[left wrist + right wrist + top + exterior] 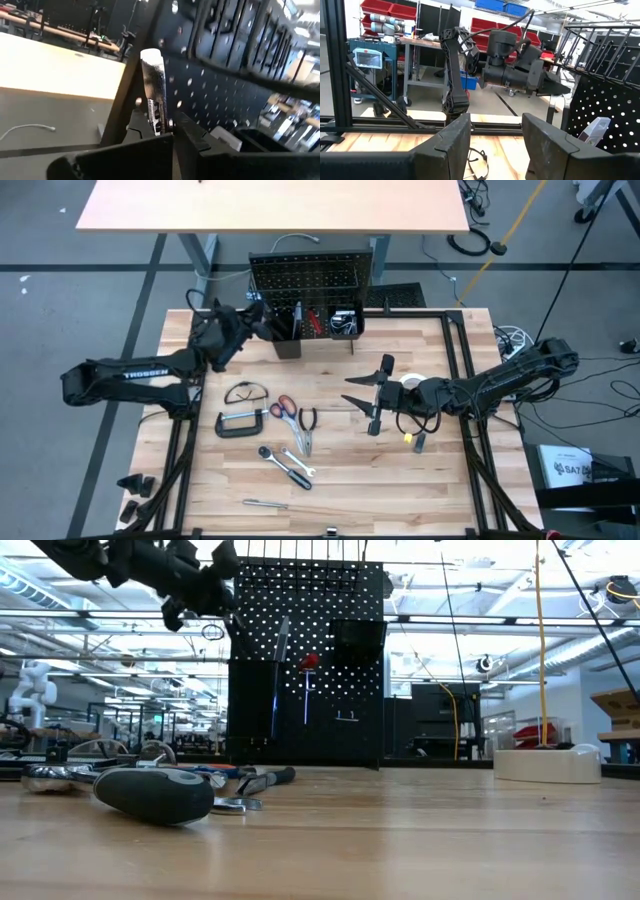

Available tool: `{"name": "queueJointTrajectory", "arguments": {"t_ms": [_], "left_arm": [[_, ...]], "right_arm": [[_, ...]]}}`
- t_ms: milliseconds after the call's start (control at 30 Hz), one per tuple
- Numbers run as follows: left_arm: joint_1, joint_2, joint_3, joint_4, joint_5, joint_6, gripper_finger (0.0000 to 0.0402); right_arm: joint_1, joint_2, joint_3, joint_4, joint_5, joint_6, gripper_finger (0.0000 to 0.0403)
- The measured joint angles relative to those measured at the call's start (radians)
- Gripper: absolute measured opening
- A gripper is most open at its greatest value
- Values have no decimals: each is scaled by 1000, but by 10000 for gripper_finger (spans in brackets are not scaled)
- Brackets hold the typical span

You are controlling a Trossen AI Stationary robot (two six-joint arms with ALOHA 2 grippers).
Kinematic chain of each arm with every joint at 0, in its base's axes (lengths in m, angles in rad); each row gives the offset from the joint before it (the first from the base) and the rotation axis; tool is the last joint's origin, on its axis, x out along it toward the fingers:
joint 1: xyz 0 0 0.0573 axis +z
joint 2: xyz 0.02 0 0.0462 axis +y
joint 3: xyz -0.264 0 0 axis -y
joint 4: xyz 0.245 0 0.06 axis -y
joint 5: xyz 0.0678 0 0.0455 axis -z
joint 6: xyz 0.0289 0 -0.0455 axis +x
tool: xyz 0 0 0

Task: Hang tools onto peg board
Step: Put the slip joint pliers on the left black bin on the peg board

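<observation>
The black peg board (310, 275) stands upright at the table's far edge, with small bins (330, 325) at its foot. Hanging on its face is a red-handled tool (308, 662), and a thin blue-grey one (275, 700) stands in the left bin. My left gripper (262, 320) is up beside the board's left part, shut on a silver metal tool (152, 85). My right gripper (365, 392) hovers open over the table's right middle, pointing toward the left, with nothing between its fingers. Safety glasses (245, 392), a C-clamp (240, 422), red scissors (283, 408), pliers (307, 425) and a ratchet wrench (285, 465) lie flat on the table. My left gripper pinches the silver tool's lower end (158, 125) between its two fingers (200, 142). The fingers come in level from the table's left side toward the board. The tool sticks out past the fingertips, lifted clear of the table, with its rounded free end (151, 55) close to the board's holes.
A white tape roll (412, 383) and a small yellow piece (410, 438) lie under and near my right arm. A thin metal bit (265, 503) lies near the front edge. Black frame rails (465, 380) run along both table sides. Bare wood shows at centre front.
</observation>
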Motion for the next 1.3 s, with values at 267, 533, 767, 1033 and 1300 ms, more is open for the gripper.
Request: {"name": "queueJointTrajectory", "arguments": {"t_ms": [267, 533, 767, 1033, 1300], "left_arm": [[-2, 66, 0, 55, 49, 75, 0], [-5, 135, 0, 49, 57, 118, 0], [-32, 198, 0, 70, 57, 119, 0], [-77, 269, 31, 126, 20, 130, 0], [-125, 350, 131, 45, -105, 159, 0]], "right_arm": [[0, 0, 0, 0, 0, 0, 171], [0, 0, 0, 0, 0, 0, 171], [0, 0, 0, 0, 0, 0, 171], [0, 0, 0, 1, 0, 0, 171], [0, 0, 0, 6, 0, 0, 171]]}}
